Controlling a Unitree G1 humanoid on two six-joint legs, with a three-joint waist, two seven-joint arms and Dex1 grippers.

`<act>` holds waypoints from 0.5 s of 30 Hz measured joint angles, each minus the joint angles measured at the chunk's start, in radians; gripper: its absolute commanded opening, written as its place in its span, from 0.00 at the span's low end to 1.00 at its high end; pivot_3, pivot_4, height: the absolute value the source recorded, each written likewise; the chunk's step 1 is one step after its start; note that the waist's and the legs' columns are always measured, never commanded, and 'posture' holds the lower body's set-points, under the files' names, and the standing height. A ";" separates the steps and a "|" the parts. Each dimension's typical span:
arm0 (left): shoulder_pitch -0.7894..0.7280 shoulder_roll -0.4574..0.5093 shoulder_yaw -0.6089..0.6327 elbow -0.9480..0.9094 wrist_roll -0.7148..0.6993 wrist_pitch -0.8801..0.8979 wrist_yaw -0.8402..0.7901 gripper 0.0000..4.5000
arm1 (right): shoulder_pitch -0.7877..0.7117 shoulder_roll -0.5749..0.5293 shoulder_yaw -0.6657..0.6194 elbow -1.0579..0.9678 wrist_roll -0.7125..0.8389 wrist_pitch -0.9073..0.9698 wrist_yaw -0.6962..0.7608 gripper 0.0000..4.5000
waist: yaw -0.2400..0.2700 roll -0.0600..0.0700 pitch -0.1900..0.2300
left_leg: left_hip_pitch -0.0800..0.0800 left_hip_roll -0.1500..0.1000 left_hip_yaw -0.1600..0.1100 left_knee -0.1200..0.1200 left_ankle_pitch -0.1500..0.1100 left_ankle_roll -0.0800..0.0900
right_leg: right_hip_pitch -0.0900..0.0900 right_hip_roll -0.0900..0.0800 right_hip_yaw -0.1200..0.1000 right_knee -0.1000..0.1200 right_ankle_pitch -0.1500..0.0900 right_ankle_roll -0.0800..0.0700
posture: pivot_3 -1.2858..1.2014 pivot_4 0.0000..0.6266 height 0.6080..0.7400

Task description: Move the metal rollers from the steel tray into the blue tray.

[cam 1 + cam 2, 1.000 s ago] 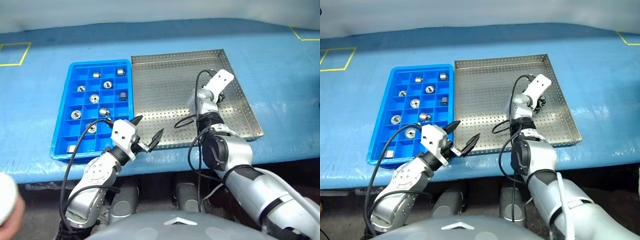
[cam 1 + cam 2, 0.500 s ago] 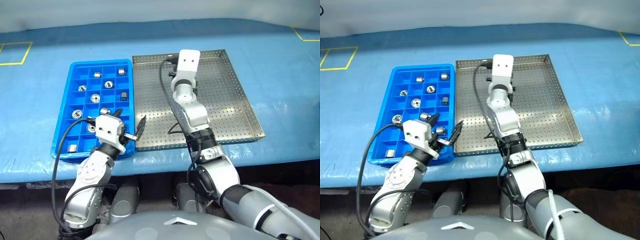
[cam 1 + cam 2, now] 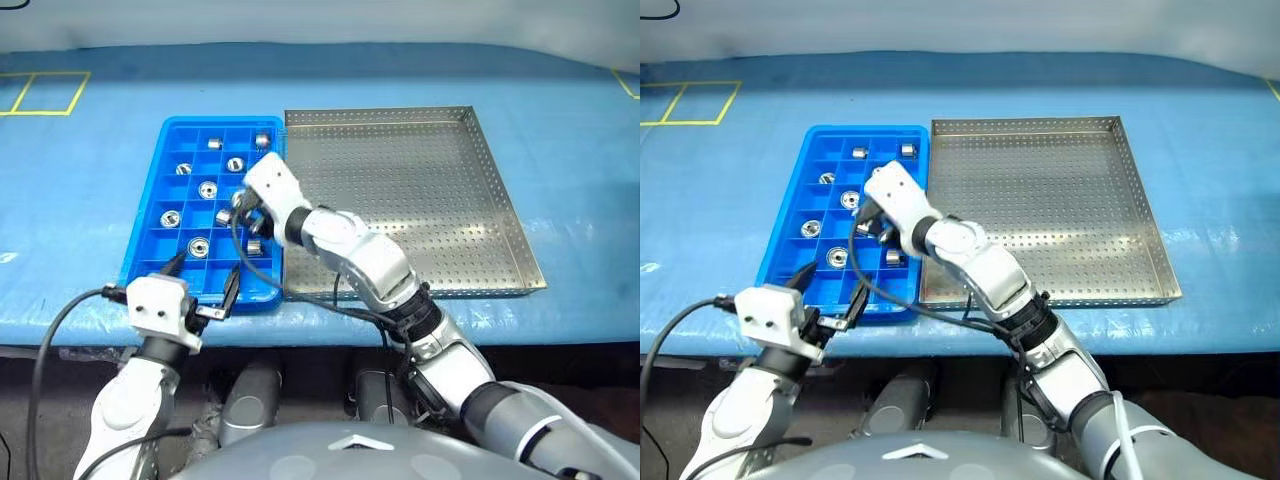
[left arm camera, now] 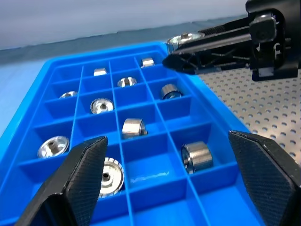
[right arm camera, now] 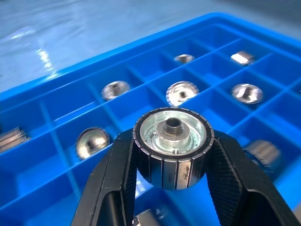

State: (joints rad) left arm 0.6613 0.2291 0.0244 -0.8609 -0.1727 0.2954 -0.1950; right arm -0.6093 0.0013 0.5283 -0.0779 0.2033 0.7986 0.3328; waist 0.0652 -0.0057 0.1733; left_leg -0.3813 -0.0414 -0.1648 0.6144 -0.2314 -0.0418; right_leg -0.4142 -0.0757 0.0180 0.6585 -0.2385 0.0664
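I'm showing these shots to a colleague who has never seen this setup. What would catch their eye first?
Most striking is the shiny metal roller clamped between the right gripper's black fingers, held above the blue tray. That tray's compartments already hold several rollers, while the steel tray to its right lies bare. At the blue tray's near edge the left gripper hovers with its fingers spread wide, holding nothing.

The right hand [image 5: 171, 155] is clamped shut and reaches across toward the left hand [image 3: 200, 285], whose fingers are spread.

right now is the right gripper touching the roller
Touching: in the right wrist view the right gripper has both fingers pressed against the roller, above the blue tray.
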 measured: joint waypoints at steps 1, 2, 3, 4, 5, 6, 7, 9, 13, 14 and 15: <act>0.029 -0.004 0.001 -0.008 0.000 -0.017 -0.004 1.00 | 0.007 -0.006 0.019 -0.004 0.001 0.006 0.023 0.38 | 0.009 0.000 0.000 | -0.001 0.000 0.000 0.000 0.000 0.000 | -0.001 0.000 0.000 0.000 0.000 0.000 | 0.68 0.24 1.00; 0.059 -0.004 0.003 -0.012 0.000 -0.035 -0.009 1.00 | 0.009 -0.011 0.041 -0.007 0.000 0.014 0.044 0.38 | 0.019 0.000 0.000 | -0.001 0.000 0.000 0.000 0.000 0.000 | -0.001 0.000 -0.001 0.000 -0.001 -0.001 | 0.68 0.24 1.00; 0.080 -0.005 0.004 -0.013 0.000 -0.047 -0.013 1.00 | 0.011 -0.015 0.056 -0.010 -0.001 0.018 0.059 0.38 | 0.024 0.000 0.000 | -0.001 0.000 0.000 0.000 0.000 0.000 | -0.001 0.000 -0.001 0.000 -0.001 -0.001 | 0.69 0.24 1.00; 0.101 -0.006 0.004 -0.013 0.000 -0.059 -0.016 1.00 | 0.017 -0.016 0.065 -0.014 -0.001 0.020 0.070 0.38 | 0.035 -0.001 0.000 | -0.001 0.000 -0.001 0.000 0.000 0.000 | -0.001 0.000 -0.001 0.000 -0.001 -0.002 | 0.69 0.24 1.00; 0.125 -0.009 0.004 -0.015 0.000 -0.072 -0.021 1.00 | 0.024 -0.017 0.078 -0.015 -0.002 0.020 0.083 0.38 | 0.041 -0.001 0.000 | -0.001 0.000 -0.001 0.000 0.000 0.000 | 0.000 0.000 -0.001 0.000 -0.001 -0.002 | 0.69 0.24 1.00; 0.146 -0.010 0.004 -0.016 0.000 -0.084 -0.025 1.00 | 0.031 -0.020 0.092 -0.016 -0.004 0.021 0.090 0.38 | 0.048 -0.001 0.001 | -0.001 0.000 -0.001 0.000 0.000 0.000 | 0.000 0.000 -0.001 0.000 -0.001 -0.002 | 0.69 0.24 1.00; 0.164 -0.010 0.004 -0.017 0.000 -0.093 -0.028 1.00 | 0.040 -0.023 0.102 -0.016 -0.006 0.023 0.099 0.38 | 0.058 -0.002 0.001 | -0.001 0.000 -0.001 0.000 0.000 0.000 | -0.001 0.000 -0.001 0.000 -0.002 -0.002 | 0.69 0.24 1.00; 0.198 -0.009 0.004 -0.018 0.000 -0.109 -0.035 1.00 | 0.049 -0.028 0.124 -0.015 -0.014 0.036 0.110 0.38 | 0.072 -0.003 0.002 | -0.002 0.000 -0.001 0.000 0.000 0.000 | -0.001 0.000 -0.002 0.000 -0.002 -0.002 | 0.70 0.24 1.00; 0.207 -0.010 0.003 -0.018 0.000 -0.129 -0.046 1.00 | 0.053 -0.028 0.123 -0.009 -0.035 0.039 0.112 0.38 | 0.095 -0.003 0.002 | -0.002 0.000 -0.001 0.000 0.000 -0.001 | -0.002 0.000 -0.002 0.000 -0.002 -0.002 | 0.70 0.24 1.00; 0.207 -0.010 0.003 -0.017 0.000 -0.131 -0.047 1.00 | 0.055 -0.026 0.122 -0.007 -0.038 0.039 0.110 0.46 | 0.097 -0.003 0.002 | -0.002 0.000 -0.001 0.000 -0.001 -0.001 | -0.002 0.000 -0.002 0.000 -0.002 -0.002 | 0.70 0.24 1.00; 0.206 -0.009 0.002 -0.017 0.000 -0.133 -0.048 1.00 | 0.058 -0.024 0.118 -0.004 -0.041 0.039 0.106 0.54 | 0.100 -0.003 0.002 | -0.002 0.000 0.000 0.000 -0.001 -0.001 | -0.002 0.000 -0.002 0.000 -0.002 -0.002 | 0.69 0.24 1.00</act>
State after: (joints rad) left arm 0.8668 0.2198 0.0267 -0.8784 -0.1726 0.1619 -0.2432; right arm -0.5514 -0.0230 0.6461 -0.0816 0.1619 0.8374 0.4390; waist 0.1648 -0.0085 0.1749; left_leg -0.3837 -0.0414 -0.1652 0.6147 -0.2321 -0.0429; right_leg -0.4158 -0.0759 0.0158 0.6581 -0.2402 0.0648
